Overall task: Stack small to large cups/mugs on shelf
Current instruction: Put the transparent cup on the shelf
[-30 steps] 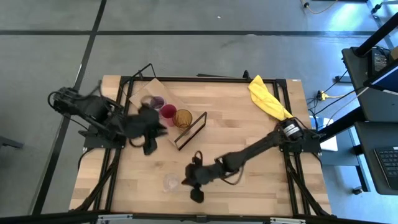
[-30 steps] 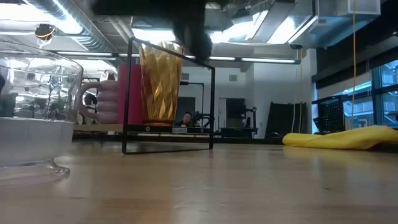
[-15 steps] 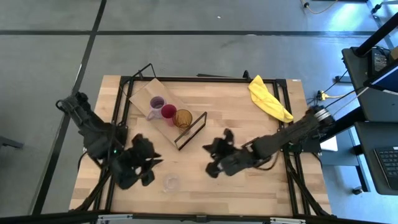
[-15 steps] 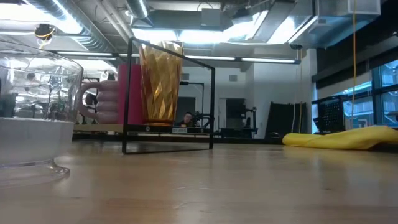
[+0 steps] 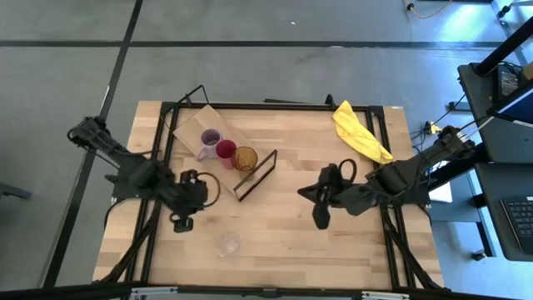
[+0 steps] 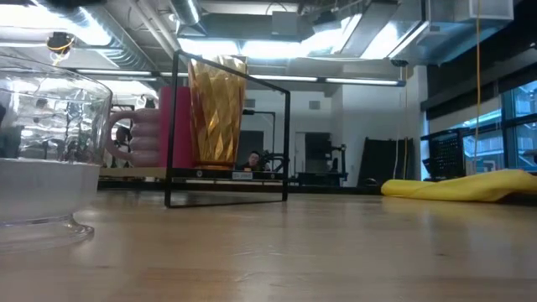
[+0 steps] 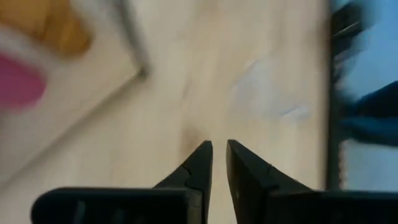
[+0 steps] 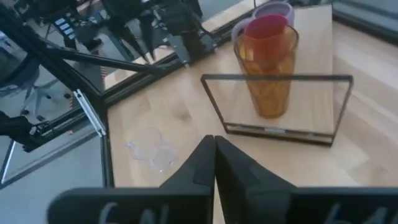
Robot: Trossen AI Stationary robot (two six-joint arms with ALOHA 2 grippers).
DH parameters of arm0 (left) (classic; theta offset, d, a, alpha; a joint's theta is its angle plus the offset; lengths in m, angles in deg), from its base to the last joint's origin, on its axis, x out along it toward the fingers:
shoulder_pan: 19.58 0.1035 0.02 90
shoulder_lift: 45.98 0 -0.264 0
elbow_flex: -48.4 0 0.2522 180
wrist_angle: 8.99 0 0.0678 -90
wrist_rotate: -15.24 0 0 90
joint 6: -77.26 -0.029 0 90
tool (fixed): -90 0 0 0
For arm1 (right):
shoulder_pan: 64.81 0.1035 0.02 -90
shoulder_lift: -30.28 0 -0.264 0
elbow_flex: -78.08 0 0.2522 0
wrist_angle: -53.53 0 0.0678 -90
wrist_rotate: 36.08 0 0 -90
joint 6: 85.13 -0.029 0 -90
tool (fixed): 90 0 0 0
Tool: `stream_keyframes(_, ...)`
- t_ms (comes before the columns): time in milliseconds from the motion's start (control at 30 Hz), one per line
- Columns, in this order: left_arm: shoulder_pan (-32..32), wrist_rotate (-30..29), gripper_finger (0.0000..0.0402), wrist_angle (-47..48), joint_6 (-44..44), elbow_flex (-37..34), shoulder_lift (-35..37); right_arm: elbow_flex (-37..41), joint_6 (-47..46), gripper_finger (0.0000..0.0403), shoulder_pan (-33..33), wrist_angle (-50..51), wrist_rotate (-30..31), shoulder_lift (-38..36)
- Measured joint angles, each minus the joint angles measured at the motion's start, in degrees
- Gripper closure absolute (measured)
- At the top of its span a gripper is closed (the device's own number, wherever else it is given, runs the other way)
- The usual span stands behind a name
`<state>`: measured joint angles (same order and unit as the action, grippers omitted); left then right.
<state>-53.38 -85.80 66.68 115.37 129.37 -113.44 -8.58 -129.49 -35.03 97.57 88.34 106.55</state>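
Three of the four vessels already stand in a row on the shelf (image 5: 218, 127), the light board whose black wire frame (image 5: 255, 176) rises at one end: the purple mug (image 5: 209, 138) farthest from the frame, the red cup (image 5: 225, 151) in the middle, the amber tumbler (image 5: 245, 157) just beside the wire. The fourth, a small clear glass (image 5: 229, 243), sits alone on the desk (image 5: 333, 242) near its front edge, well apart from the shelf; in the low view it looms upright at the side of the picture.

The left tool (image 5: 182, 222) hovers over bare wood between the shelf and the clear glass, with nothing between its fingers; in the left wrist view the two tips stand close together with only a slim gap, neither wide nor fully closed. The right tool (image 5: 321, 218) is closed and empty, drawn back toward the right side of the desk, its wrist view looking across at the tumbler behind the frame and the glass beyond.

The clear glass looks rigid, light and slick, and likely brittle, so it would want a gentle squeeze. Its wide foot suggests it stands steady. A sensible hold is across the rim, one finger inside and one outside, or around the bowl above the foot.
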Motion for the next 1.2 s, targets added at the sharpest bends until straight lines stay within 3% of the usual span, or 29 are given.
stream_keyframes(100,2.84,2.3,0.0362,1.81,1.23,-2.67,-1.44,0.21,-3.12,0.0384,0.58,1.98,0.24,-1.13)
stream_keyframes(267,5.21,3.65,0.0348,-8.58,6.48,-4.71,-4.75,0.21,-6.91,0.0333,0.92,2.78,0.33,-1.49)
stream_keyframes(467,4.89,7.07,0.0299,-9.78,12.55,-4.58,-6.52,0.21,-10.04,0.0252,0.91,7.87,0.45,-1.47)
stream_keyframes(600,2.45,5.73,0.0286,-14.24,18.25,-4.56,-6.49,0.21,-11.1,0.0222,0.92,9.59,1.8,-1.47)
stream_keyframes(700,0.42,5.01,0.0285,-19.29,19.79,-4.39,-7.97,0.21,-11.05,0.0212,0.9,9.88,3.08,-1.47)
stream_keyframes(1200,-1.21,4.68,0.0287,-19.66,28.68,-4.45,-19.18,0.21,-10.88,0.0209,0.9,11.58,5.01,-1.45)
